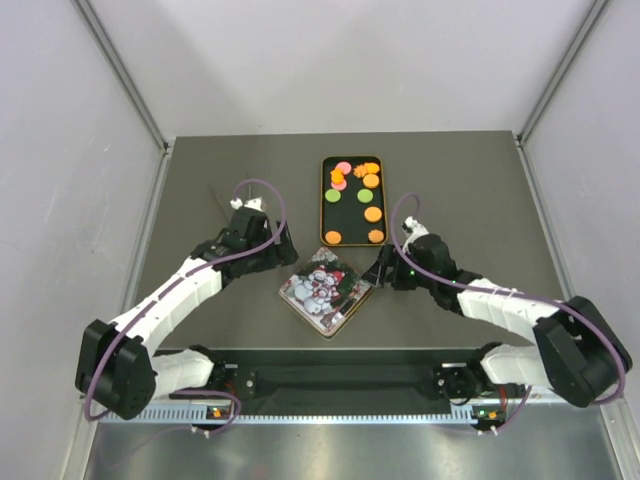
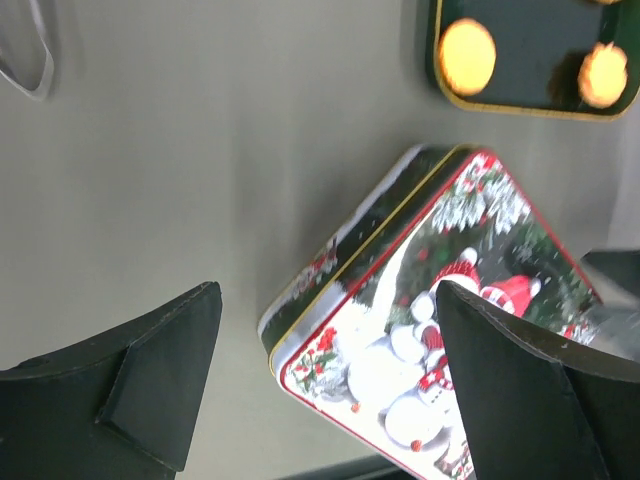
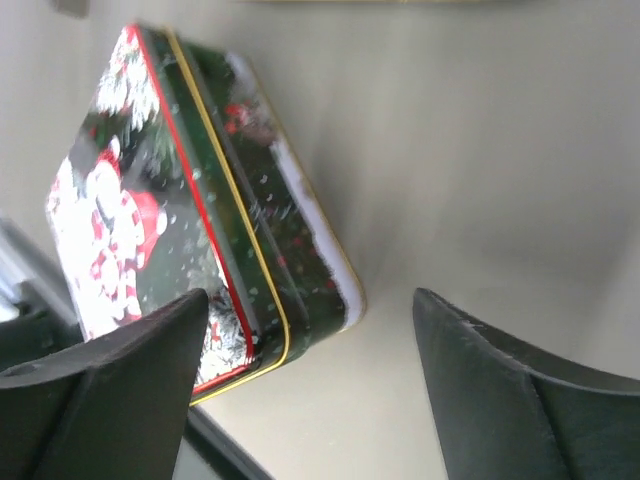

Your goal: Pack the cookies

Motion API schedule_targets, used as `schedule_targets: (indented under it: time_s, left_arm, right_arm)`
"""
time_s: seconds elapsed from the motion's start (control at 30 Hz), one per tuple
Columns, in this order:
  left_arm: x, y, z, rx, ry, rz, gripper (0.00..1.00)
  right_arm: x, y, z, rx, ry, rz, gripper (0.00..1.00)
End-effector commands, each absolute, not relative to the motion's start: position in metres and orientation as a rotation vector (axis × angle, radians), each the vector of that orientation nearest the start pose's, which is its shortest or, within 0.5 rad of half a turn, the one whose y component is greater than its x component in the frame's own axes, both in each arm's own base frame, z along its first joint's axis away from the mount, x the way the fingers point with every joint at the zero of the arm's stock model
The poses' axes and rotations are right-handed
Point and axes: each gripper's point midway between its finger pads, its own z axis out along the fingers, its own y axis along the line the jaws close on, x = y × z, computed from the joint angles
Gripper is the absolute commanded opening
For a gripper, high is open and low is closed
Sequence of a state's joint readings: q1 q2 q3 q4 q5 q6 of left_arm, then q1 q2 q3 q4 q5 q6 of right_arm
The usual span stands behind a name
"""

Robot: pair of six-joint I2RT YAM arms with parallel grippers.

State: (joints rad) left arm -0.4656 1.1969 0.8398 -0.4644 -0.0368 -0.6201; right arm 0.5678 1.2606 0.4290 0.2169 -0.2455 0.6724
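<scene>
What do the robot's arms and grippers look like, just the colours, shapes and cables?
Both the left arm and right arm have white links with chunky black joints. A purple cable runs along each and loops out near the wrist. The left gripper and right gripper are matte black, each with two broad wedge-shaped fingers. No markings are legible.

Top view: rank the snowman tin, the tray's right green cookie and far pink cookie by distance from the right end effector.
1. Snowman tin, just left of the right end effector.
2. Right green cookie, midway up the tray.
3. Pink cookie, at the tray's far end.
</scene>
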Motion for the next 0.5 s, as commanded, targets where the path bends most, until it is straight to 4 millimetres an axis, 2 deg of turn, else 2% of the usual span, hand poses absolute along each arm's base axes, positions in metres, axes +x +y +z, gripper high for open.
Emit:
schedule_targets:
  time_s: [0.0,0.07,0.2,0.27,0.3,0.33,0.4,0.47]
  left_arm:
    - [0.283,-0.169,0.137,-0.227,2.357,-0.558,0.93]
    - [0.28,-0.173,0.137,-0.216,2.365,-0.589,0.93]
    - [0.279,-0.178,0.134,-0.186,2.375,-0.612,0.93]
    - [0.279,-0.18,0.13,-0.162,2.384,-0.619,0.92]
    - [0.281,-0.182,0.13,-0.146,2.38,-0.628,0.92]
    - [0.281,-0.185,0.127,-0.133,2.394,-0.642,0.92]
    - [0.281,-0.188,0.124,-0.125,2.409,-0.648,0.92]
    - [0.282,-0.191,0.118,-0.114,2.431,-0.652,0.92]
  right_arm:
    - [0.254,0.216,0.085,-0.078,2.294,0.744,0.77]
    - [0.257,0.211,0.097,-0.102,2.305,0.691,0.66]
    - [0.266,0.204,0.126,-0.12,2.271,0.608,0.51]
    - [0.261,0.201,0.131,-0.153,2.289,0.572,0.36]
    - [0.265,0.203,0.144,-0.162,2.262,0.544,0.3]
    - [0.262,0.197,0.144,-0.172,2.276,0.485,0.21]
    - [0.26,0.206,0.16,-0.215,2.249,0.474,0.15]
    - [0.256,0.209,0.165,-0.24,2.248,0.449,0.09]
